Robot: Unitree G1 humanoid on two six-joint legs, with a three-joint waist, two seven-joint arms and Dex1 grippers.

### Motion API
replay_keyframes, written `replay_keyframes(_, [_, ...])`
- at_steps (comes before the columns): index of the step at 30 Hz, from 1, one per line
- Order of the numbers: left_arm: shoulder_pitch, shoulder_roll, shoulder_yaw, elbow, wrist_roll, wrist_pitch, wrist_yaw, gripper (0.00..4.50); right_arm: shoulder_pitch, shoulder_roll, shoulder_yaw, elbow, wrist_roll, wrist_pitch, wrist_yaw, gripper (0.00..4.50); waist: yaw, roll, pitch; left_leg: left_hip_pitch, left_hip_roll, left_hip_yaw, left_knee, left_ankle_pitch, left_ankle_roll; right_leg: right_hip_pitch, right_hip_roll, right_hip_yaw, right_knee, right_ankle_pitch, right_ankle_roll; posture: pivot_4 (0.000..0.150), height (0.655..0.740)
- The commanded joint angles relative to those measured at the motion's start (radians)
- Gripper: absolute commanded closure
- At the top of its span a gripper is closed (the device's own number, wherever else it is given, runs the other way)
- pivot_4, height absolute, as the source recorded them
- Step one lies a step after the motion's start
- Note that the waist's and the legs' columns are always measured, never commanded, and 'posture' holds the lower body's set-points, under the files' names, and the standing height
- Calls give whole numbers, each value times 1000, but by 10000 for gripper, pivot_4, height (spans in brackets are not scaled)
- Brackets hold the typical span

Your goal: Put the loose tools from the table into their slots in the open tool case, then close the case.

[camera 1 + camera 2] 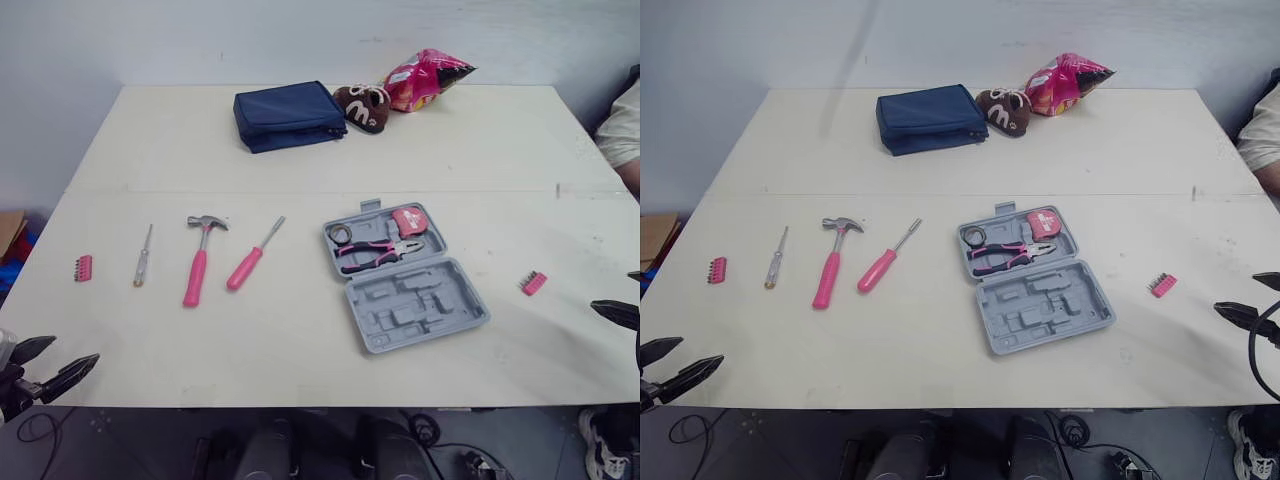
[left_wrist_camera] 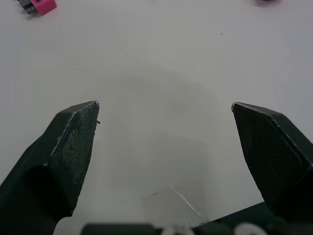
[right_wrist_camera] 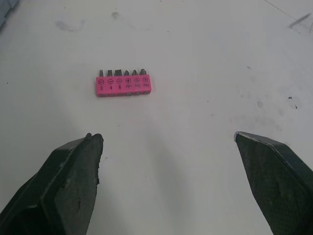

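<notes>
The grey tool case [image 1: 440, 300] lies open right of the table's middle, with pink-handled pliers [image 1: 375, 252], a pink tape measure [image 1: 408, 220] and a small roll [image 1: 340, 233] in its far half. To its left lie a pink screwdriver [image 1: 250, 258], a pink hammer [image 1: 200, 260], a slim clear-handled screwdriver [image 1: 143, 258] and a pink bit holder [image 1: 82, 267]. A second pink bit holder [image 3: 123, 84] sits right of the case. My left gripper [image 1: 72, 352] is open at the table's front left corner. My right gripper [image 3: 168, 136] is open just short of the second bit holder.
At the back of the table [image 1: 300, 340] sit a navy pouch [image 1: 290, 115], brown plush slippers [image 1: 362, 107] and a pink snack bag [image 1: 425, 78]. A person's sleeve [image 1: 622, 125] shows at the right edge.
</notes>
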Motion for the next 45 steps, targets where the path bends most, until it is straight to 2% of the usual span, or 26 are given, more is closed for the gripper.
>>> replay_keyframes(1, [-3,-4,13,-2,11,-16,21,915,-25,-17,1,-2,-2,-10,-2,0,0,0,0,0,0,0,0,0,0,0,0,0,0,0,0,1500,7338])
replay_keyframes(9, [-56,-15,-28,-10,-2,-40,31,915,-47,-5,17,-10,-7,-21,-26,0,-3,0,0,0,0,1,0,2,3,0,0,0,1,0,0,1500,7338])
replay_keyframes(11, [-80,-17,-55,-62,-25,-17,33,915,-61,3,15,-42,7,16,-47,0,-4,0,0,0,0,1,1,2,4,0,0,0,1,0,0,1500,7338])
replay_keyframes(18, [-237,-7,-277,-309,-54,97,111,915,-164,46,98,-209,15,190,-141,0,-5,1,0,1,0,1,2,3,3,0,0,2,4,0,1,1500,7338])
replay_keyframes(24, [-465,-35,-523,-355,-20,205,222,915,-251,103,212,-298,-18,251,-207,0,1,1,0,0,-1,2,2,7,3,0,2,1,9,1,1,1500,7338])
replay_keyframes(26, [-529,-47,-610,-356,-15,225,221,6622,-278,118,260,-301,-47,247,-225,5280,5,1,0,0,-2,2,2,8,4,0,4,1,10,1,1,1500,7338])
replay_keyframes(28, [-589,-67,-680,-337,-12,238,219,14048,-316,142,314,-296,-85,240,-256,13471,6,1,0,0,-3,3,2,8,4,0,6,1,10,1,1,1500,7338])
replay_keyframes(34, [-763,-168,-910,-194,79,218,218,42542,-429,229,464,-267,-190,211,-300,44093,9,1,0,1,-3,5,3,10,4,0,9,1,11,1,2,1500,7338])
replay_keyframes(35, [-789,-190,-934,-165,93,210,223,44223,-441,239,481,-259,-205,205,-305,44901,9,1,0,1,-3,5,3,10,4,0,9,0,11,1,2,1500,7338])
replay_keyframes(45, [-982,-396,-1086,35,166,217,222,44223,-480,329,579,-248,-273,181,-319,44901,11,0,0,0,-3,6,5,10,5,0,11,0,11,2,4,1500,7338])
